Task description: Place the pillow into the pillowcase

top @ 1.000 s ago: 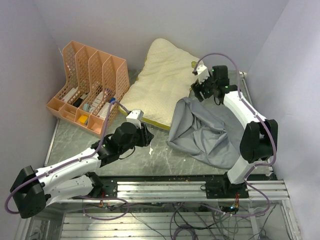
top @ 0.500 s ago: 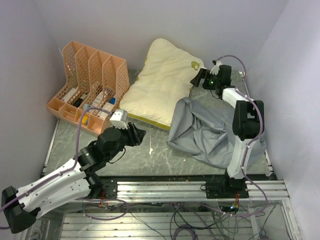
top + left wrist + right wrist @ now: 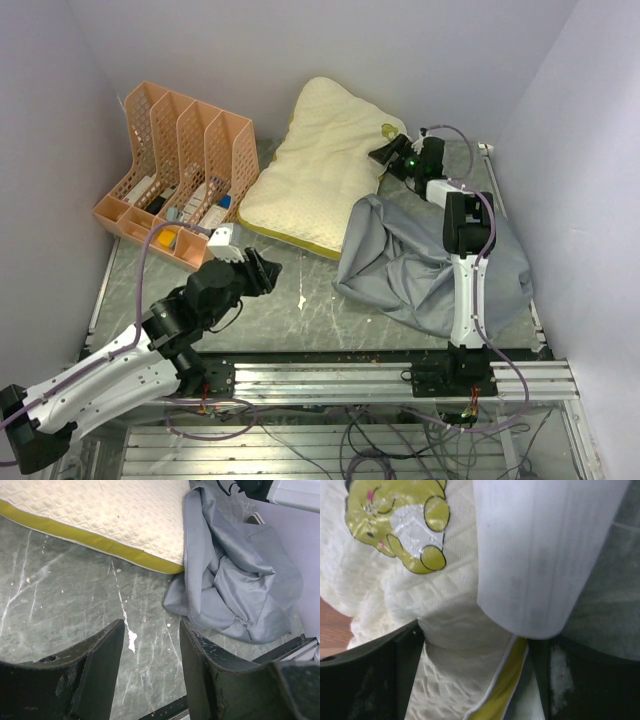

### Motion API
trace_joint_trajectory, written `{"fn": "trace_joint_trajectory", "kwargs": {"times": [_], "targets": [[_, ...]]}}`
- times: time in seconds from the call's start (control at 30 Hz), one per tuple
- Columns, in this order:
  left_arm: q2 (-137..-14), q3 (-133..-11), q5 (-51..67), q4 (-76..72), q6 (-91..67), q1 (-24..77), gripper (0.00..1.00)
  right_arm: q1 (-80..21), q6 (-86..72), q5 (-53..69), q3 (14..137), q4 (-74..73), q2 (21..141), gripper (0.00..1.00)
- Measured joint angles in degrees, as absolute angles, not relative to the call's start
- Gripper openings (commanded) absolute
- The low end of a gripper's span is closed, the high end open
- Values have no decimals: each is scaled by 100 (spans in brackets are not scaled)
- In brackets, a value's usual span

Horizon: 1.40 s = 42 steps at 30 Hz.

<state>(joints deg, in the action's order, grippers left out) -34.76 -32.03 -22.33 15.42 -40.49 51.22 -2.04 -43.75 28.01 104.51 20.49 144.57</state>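
The pillow (image 3: 320, 165) lies at the back of the table (image 3: 310, 310), wholly outside the pillowcase (image 3: 425, 265). The pillowcase is crumpled flat just to its right and nearer to us, and its edge touches the pillow's near right corner. We see nothing inside it.

Our right gripper (image 3: 383, 155) is at the pillow's far right corner. In its wrist view the fingers (image 3: 412, 645) stand well apart with the quilted corner between them, below the yellow-green logo (image 3: 400, 525). We cannot tell whether they press the fabric.

Our left gripper (image 3: 265, 270) hangs over bare table near the pillow's near edge. Its jaws are fairly wide and hold nothing.

The orange rack (image 3: 205, 135) at the left has four compartments. Small items sit in their bottoms, one of them yellow (image 3: 166, 238) in a front bin. The rest are too small to name.
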Motion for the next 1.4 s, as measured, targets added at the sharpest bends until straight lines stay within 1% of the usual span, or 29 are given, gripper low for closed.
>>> {"fn": "trace_joint_trajectory", "kwargs": {"times": [0.03,0.1,0.2,0.23,0.27,0.37,0.53,0.67,0.77,0.87,0.9,1.0,1.1,1.17,1.3,1.4], "targets": [[-3531,-3251,-2235,1590,-4056,5122,58,-193,-4574,2961,10593,2209,14617,46],[-3640,-3367,-2239,1647,-4073,5122,58,-178,-4908,3256,10814,2471,14829,26],[-3701,-3496,-2239,1684,-4082,5122,58,-156,-5413,3701,10851,2974,14910,6],[-3691,-3522,-2239,1686,-4084,5122,58,-145,-5509,3841,10849,3146,14892,2],[-3677,-3533,-2239,1686,-4084,5122,58,-137,-5548,3944,10825,3269,14846,0],[-3636,-3607,-2250,1732,-4058,5122,58,-117,-5640,4276,10606,3529,14451,0],[-3629,-3953,-2320,1876,-3879,5122,58,-180,-5695,4869,10508,3809,13253,0],[-3581,-4283,-2359,1957,-3728,5122,58,-449,-5675,5231,11227,4010,12628,0],[-3479,-4462,-2381,2056,-3642,5122,58,-770,-5260,5472,12003,3752,12381,0],[-3363,-4805,-2414,2263,-3583,5122,59,-1247,-4141,5594,12650,2657,12114,0],[-3328,-4928,-2436,2305,-3577,5122,59,-1476,-3566,5537,12744,2049,11944,0],[-3151,-5402,-2582,2486,-3548,5122,60,-2123,-2139,5349,12457,703,11360,0],[-2834,-5859,-2792,2751,-3387,5122,60,-2633,-1149,5269,11839,-165,10816,0],[-2665,-6156,-2849,2926,-3177,5122,64,-2768,-633,5194,11598,-631,10624,0],[-2602,-6783,-2777,3216,-2683,5122,64,-2740,34,5098,11552,-1334,10534,0],[-2727,-7175,-2532,3328,-2359,5122,65,-2775,373,5033,11775,-1796,10536,0]]}}
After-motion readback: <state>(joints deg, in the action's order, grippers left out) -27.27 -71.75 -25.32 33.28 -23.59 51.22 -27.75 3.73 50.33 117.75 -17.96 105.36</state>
